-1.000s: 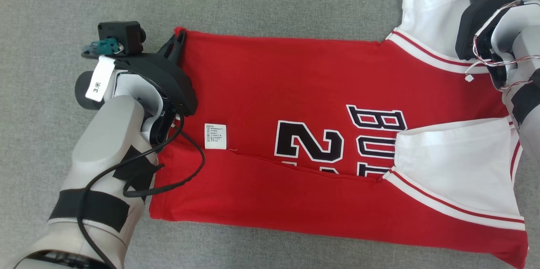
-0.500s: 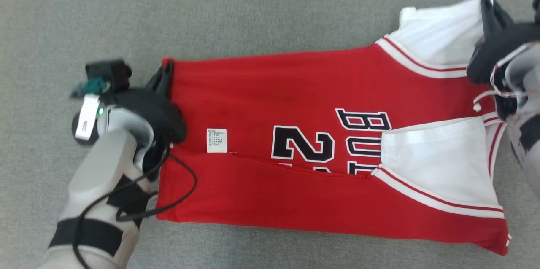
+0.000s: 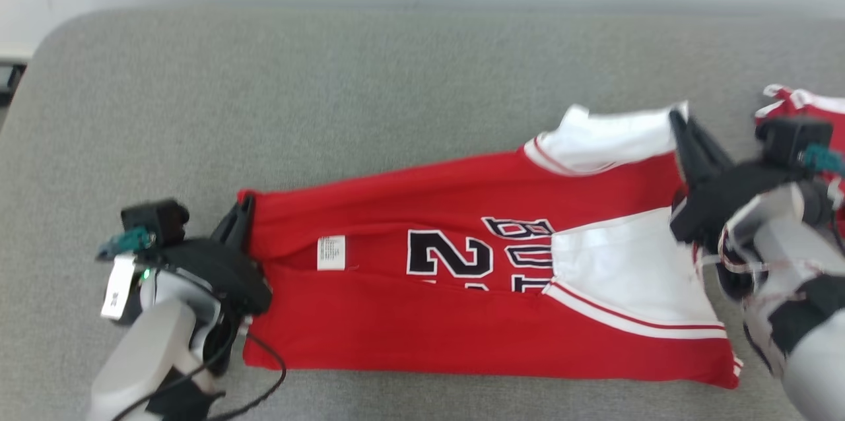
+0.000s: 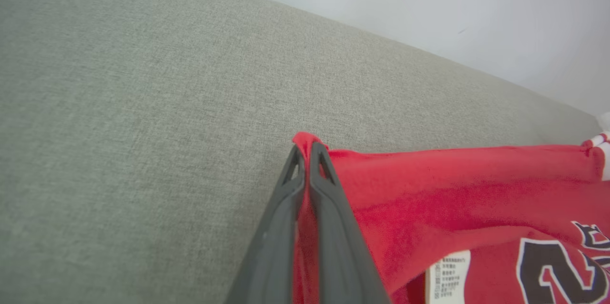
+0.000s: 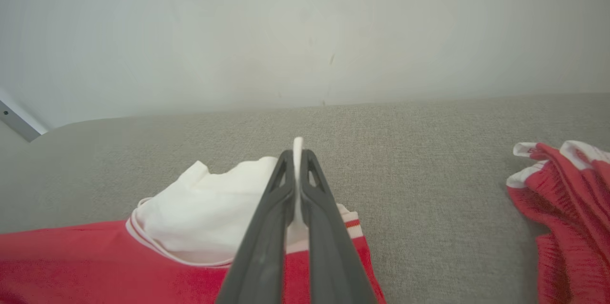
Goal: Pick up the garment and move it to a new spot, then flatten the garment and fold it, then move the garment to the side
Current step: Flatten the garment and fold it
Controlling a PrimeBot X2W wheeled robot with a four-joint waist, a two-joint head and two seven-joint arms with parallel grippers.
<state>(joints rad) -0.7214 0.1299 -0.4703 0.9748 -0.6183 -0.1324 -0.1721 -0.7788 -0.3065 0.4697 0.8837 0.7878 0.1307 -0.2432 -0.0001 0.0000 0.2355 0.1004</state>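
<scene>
Left gripper point(image 3: 245, 205) is clamped on the red hem corner and right gripper point(image 3: 678, 119) on a white sleeve edge of the garment point(image 3: 409, 322), spread along the near edge of the padded surface point(image 3: 330, 78); limp and light, it likely handles best from corners.

One grey bench point(image 3: 330, 91) carries two garments: one red jersey point(image 3: 462, 322) at the centre and one bunched red-and-white piece point(image 3: 809, 101) at three o'clock. The jersey shows two white sleeves, a far sleeve point(image 3: 607, 137) and a near sleeve point(image 3: 627, 276), and one white care label point(image 3: 331, 253). There are two end effectors, the left end effector point(image 3: 243, 210) at nine o'clock and the right end effector point(image 3: 680, 121) at three o'clock, each with two dark fingers. One white paper tag point(image 3: 117, 286) hangs at eight o'clock.
</scene>
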